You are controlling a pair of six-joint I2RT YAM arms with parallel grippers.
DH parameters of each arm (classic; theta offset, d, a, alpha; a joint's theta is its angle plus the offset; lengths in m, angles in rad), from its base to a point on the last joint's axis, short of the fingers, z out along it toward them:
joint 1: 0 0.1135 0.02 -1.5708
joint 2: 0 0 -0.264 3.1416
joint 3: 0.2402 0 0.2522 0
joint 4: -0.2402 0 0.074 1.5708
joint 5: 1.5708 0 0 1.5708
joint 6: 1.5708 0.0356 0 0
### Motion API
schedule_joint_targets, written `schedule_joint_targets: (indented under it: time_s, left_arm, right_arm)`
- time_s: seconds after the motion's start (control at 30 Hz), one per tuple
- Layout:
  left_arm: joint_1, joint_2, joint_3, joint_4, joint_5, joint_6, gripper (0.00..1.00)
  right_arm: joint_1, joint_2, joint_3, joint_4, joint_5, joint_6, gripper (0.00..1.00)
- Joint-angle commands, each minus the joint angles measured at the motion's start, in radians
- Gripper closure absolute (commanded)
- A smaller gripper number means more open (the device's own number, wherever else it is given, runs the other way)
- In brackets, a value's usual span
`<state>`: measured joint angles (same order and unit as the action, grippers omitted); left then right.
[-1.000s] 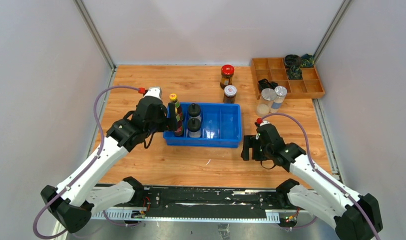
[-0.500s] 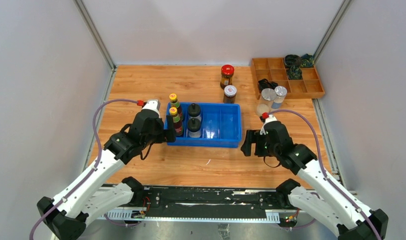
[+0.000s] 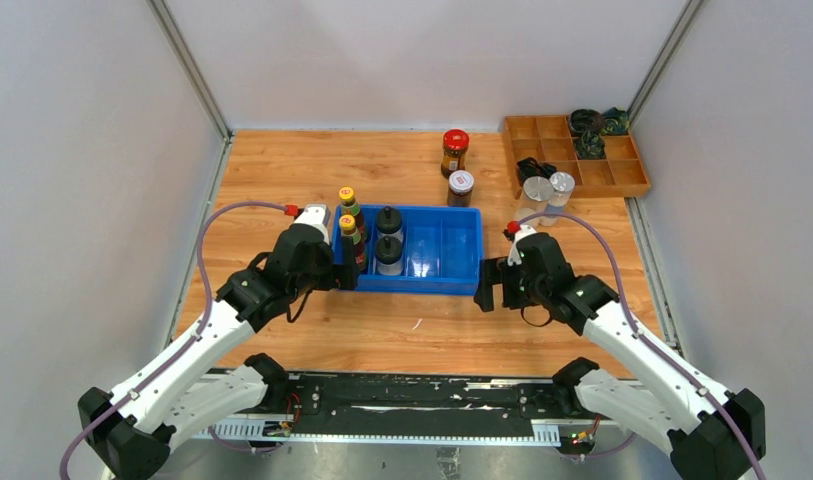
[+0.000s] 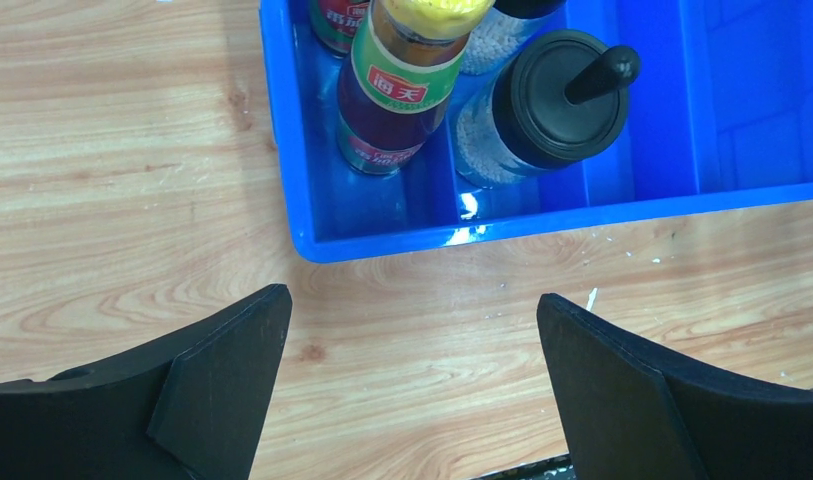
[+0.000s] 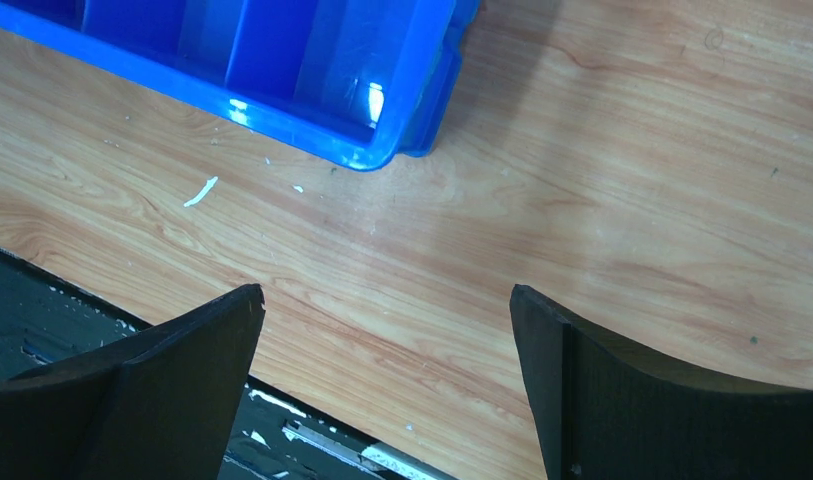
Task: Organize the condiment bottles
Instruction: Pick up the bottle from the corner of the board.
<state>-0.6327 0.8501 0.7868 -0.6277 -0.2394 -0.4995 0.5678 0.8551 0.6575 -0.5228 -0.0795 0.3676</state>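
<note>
Mid-frame bin (image 3: 422, 284): two sauce bottles (image 3: 350, 232) and two shakers (image 3: 388, 248) upright at its left end. Outside, upper right: red-lidded jar (image 3: 455, 152), white-lidded jar (image 3: 461, 187), two silver-lidded jars (image 3: 535, 190). At bin's near corners: left gripper (image 4: 412, 300), right gripper (image 5: 387, 292), fingers wide, nothing held. Judged step: between placements, half done. Next move: right arm reaches up-frame for nearest jar, likely white-lidded.

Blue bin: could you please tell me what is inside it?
Two yellow-capped bottles and two black-lidded shakers stand at the bin's left end; its floor beneath them is covered.

Yellow-capped bottles (image 3: 350, 228), blue bin (image 3: 452, 250)
</note>
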Motion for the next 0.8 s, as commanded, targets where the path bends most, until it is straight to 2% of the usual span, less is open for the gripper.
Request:
schedule_joint_targets:
  time_s: [0.0, 0.23, 0.47, 0.77]
  left_arm:
    - [-0.012, 0.008, -0.021, 0.044, 0.023, 0.013, 0.0]
    - [-0.014, 0.005, -0.027, 0.072, 0.068, 0.025, 0.0]
    - [-0.019, 0.03, -0.029, 0.084, 0.192, 0.045, 0.0]
    - [-0.022, -0.008, 0.012, 0.06, 0.117, 0.048, 0.0]
  right_arm:
    - [0.012, 0.035, 0.046, 0.021, -0.012, -0.024, 0.0]
    - [0.011, 0.071, 0.081, 0.024, 0.011, -0.056, 0.0]
    - [0.011, 0.055, 0.05, 0.035, 0.022, -0.053, 0.0]
    - [0.012, 0.016, 0.0, 0.064, 0.026, -0.047, 0.01]
